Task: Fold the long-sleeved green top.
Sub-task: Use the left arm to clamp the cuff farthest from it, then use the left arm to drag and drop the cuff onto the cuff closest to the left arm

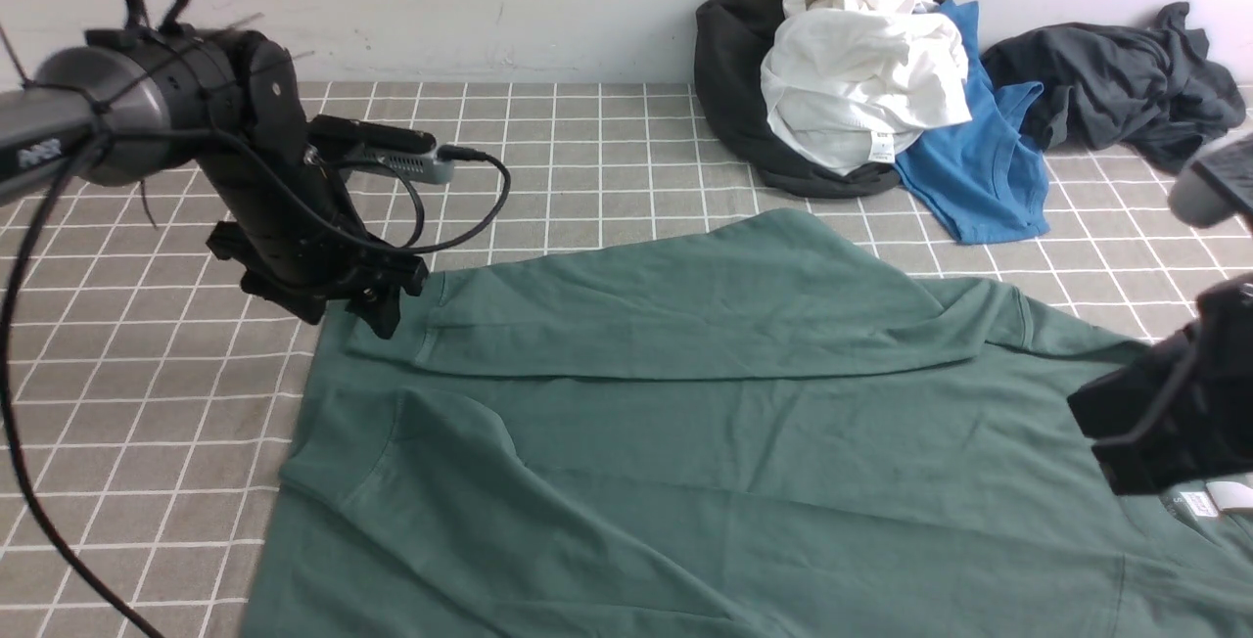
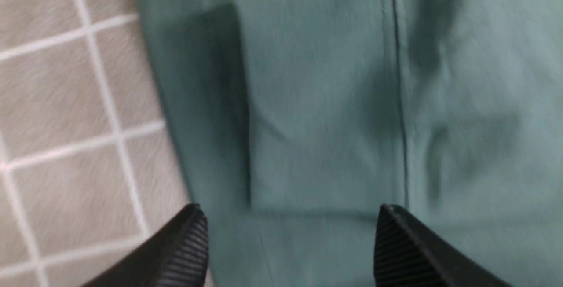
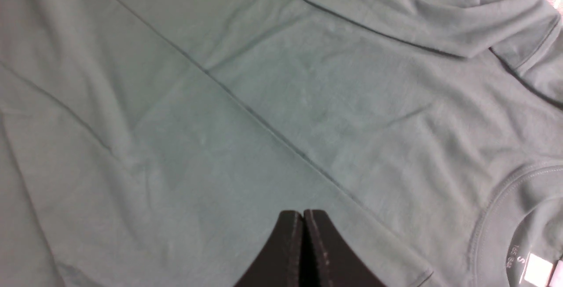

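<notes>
Green top point(image 1: 685, 442) lies flat on the checked bench point(image 1: 147, 374), filling centre to lower right of the front view. Long axis runs left-right: collar label point(image 1: 1199, 503) at lower right, hem at left. 1 sleeve point(image 1: 685, 325) is laid along the body, cuff point(image 2: 316, 102) at the hem end. Left gripper point(image 1: 380, 305) hangs over that cuff, jaws wide, holding nothing, probably placed to pinch or adjust it. Right gripper point(image 1: 1155, 432) sits near the collar, jaws pressed together on nothing, likely parked. Clothes pile point(image 1: 861, 80) upper right, well apart.
</notes>
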Motion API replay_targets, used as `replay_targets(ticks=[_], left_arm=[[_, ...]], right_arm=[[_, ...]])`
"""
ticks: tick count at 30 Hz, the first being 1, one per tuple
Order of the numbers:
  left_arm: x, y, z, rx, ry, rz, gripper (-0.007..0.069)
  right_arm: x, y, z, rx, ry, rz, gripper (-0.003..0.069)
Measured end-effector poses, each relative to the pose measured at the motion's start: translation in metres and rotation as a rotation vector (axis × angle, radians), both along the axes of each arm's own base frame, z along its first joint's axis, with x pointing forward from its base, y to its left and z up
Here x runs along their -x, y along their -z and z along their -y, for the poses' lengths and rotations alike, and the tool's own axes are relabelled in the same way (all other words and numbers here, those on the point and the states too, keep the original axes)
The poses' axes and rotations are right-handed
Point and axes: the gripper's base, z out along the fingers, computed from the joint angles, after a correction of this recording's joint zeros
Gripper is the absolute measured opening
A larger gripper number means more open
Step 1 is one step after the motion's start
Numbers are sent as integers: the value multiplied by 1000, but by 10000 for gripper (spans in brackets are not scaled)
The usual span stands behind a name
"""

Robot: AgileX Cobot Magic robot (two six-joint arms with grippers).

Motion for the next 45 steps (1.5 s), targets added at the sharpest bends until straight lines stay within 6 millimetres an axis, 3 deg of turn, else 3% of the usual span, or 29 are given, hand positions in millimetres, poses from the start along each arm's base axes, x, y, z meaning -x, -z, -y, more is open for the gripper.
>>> replay_targets(ticks=[5, 8, 13, 18, 21, 24, 27, 28, 29, 30, 34, 35, 38, 39, 40, 45], left_arm=[[-12, 22, 1, -1, -2, -20, 465], [-14, 22, 2, 2, -3, -9, 441], [-14, 21, 3, 22, -13, -6, 300], [-14, 21, 5, 34, -2, -6, 82], [-14, 21, 5, 33, 15, -7, 32], [-10, 7, 7, 55, 14, -3, 23], [0, -24, 10, 120, 1, 13, 23], [9, -48, 12, 157, 3, 41, 23], [11, -51, 13, 168, 2, 42, 23], [29, -87, 14, 211, 8, 96, 23], [66, -118, 10, 264, -4, 123, 23], [87, -123, 4, 279, -20, 118, 23], [136, -112, -2, 298, -56, 78, 23], [139, -111, -3, 299, -58, 76, 23], [163, -96, -4, 311, -88, 64, 23], [200, -58, -10, 301, -155, 55, 24]], right_arm=[[-15, 11, -5, 17, 0, -52, -15], [-18, 17, -6, 24, 0, -73, -15], [-22, 21, -7, 29, 1, -88, -15], [-24, 22, -8, 29, 2, -89, -15], [-24, 22, -8, 29, 3, -88, -15], [-25, 22, -8, 29, 0, -81, -15], [-26, 21, -8, 28, -2, -67, -15], [-26, 21, -8, 28, -4, -62, -15], [-26, 21, -8, 28, -4, -61, -15], [-26, 20, -8, 28, -5, -59, -15], [-26, 20, -8, 29, -7, -61, -15], [-26, 19, -8, 31, -9, -64, -15], [-26, 16, -9, 26, -11, -65, -15], [-26, 15, -9, 25, -11, -66, -15], [-26, 14, -10, 12, -9, -68, -15], [-25, 14, -10, 5, -10, -85, -15]])
